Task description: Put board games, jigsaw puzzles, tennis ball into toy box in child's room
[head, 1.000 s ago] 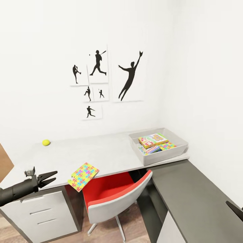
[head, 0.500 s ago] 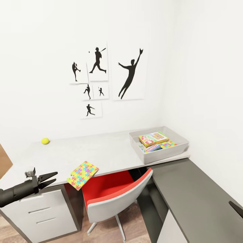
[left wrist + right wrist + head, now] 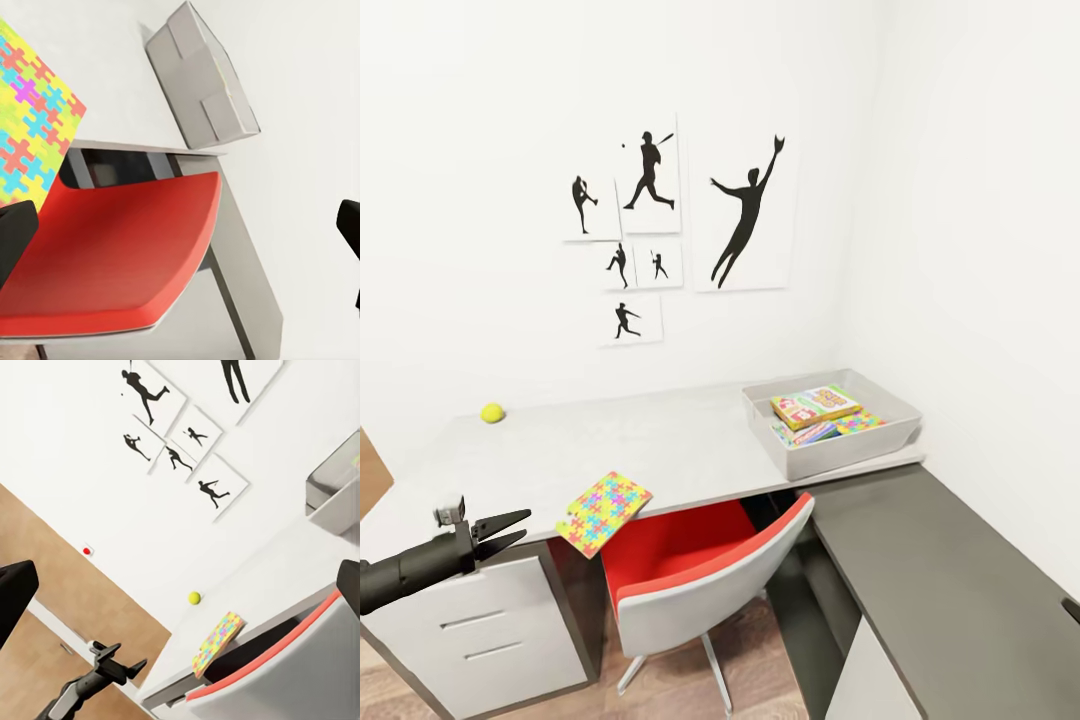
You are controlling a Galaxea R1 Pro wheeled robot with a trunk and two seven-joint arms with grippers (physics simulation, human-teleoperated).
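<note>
A tennis ball [image 3: 492, 412] [image 3: 194, 597] rests at the back left of the grey table [image 3: 680, 440]. One jigsaw puzzle [image 3: 605, 513] [image 3: 30, 127] [image 3: 217, 643] lies at the table's front edge, partly overhanging it. The toy box [image 3: 830, 455] [image 3: 202, 75] stands at the table's right end, holding stacked board games [image 3: 815, 406] and a second jigsaw puzzle [image 3: 857, 422]. My left gripper [image 3: 525, 523] [image 3: 182, 225] is open and empty, left of the overhanging puzzle. My right gripper [image 3: 184, 581] is open and empty. The bed is out of view.
A red and grey swivel chair [image 3: 700, 570] is tucked under the table below the puzzle. A white drawer unit [image 3: 480, 620] sits under the table's left end. A lower dark grey cabinet [image 3: 940, 580] runs along the right wall. Black silhouette posters [image 3: 660, 230] hang above.
The whole head view has shifted, so the table and posters sit slightly higher. The right arm's tip has slid further out past the picture's right edge. The left gripper stays open.
</note>
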